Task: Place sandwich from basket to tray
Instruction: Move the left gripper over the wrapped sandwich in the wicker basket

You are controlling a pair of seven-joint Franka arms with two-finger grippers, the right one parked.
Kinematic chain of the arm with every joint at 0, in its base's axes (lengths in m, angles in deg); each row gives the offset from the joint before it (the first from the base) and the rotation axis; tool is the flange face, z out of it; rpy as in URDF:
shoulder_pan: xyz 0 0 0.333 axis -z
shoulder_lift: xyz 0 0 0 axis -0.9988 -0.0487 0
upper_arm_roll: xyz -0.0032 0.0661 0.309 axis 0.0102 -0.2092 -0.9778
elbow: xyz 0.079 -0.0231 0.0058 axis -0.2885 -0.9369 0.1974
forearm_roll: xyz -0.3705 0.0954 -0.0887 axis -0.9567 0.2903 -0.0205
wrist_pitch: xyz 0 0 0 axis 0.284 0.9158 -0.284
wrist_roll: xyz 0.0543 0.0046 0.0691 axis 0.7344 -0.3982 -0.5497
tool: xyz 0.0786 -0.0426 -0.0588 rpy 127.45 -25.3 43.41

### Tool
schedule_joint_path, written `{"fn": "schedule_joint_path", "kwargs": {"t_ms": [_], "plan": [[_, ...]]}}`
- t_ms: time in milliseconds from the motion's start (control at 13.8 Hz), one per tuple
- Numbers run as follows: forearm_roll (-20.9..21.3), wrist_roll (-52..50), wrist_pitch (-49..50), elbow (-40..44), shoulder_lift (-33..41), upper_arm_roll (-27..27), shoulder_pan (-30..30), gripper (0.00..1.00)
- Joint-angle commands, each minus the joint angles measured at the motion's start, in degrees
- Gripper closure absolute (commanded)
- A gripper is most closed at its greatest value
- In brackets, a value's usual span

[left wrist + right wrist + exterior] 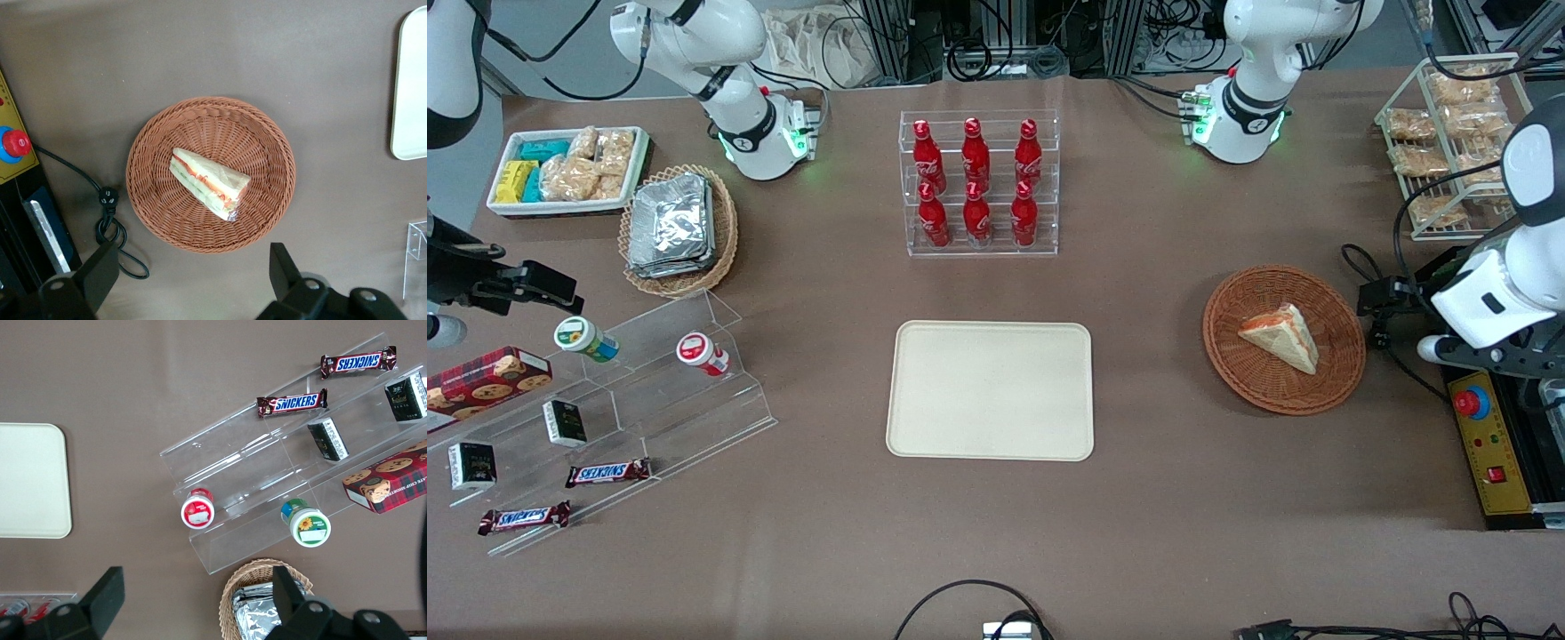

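The sandwich [1280,336], a pale bread wedge with red-orange and green filling, lies in the round reddish-brown basket [1227,356] toward the working arm's end of the table. The cream tray [990,389] lies flat at the table's middle and has nothing on it. My left gripper [1380,313] hovers beside the basket, on the side away from the tray, and is open and holds nothing. In the left wrist view the sandwich [208,181] sits in the basket [147,193], a corner of the tray [410,87] shows, and the gripper [193,267] is over bare table at the basket's rim.
A clear rack of red bottles [978,182] stands farther from the camera than the tray. A yellow control box with a red stop button [1489,436] and a black cable [110,220] lie beside the basket. A wire rack of snack bags [1449,142] stands farther back.
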Motion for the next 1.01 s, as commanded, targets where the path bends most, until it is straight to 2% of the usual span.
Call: {"fn": "schedule_joint_path", "kwargs": {"t_ms": [0, 217, 361, 578, 795, 940], "plan": [[0.5, -0.1, 1.9, 3.1, -3.0, -0.2, 0.8, 0.00], [0.8, -2.4, 6.6, 8.5, -8.0, -0.2, 1.7, 0.00], [0.2, -9.0, 5.6, 6.6, -8.8, -0.3, 2.0, 0.00], [-0.7, -21.9, -3.3, -3.1, -5.5, -0.3, 1.7, 0.00], [-1.7, -40.6, -15.8, -16.1, -0.8, -0.4, 1.6, 0.00], [-1.6, -44.8, -23.5, -23.1, 0.9, -0.4, 1.7, 0.00]]}}
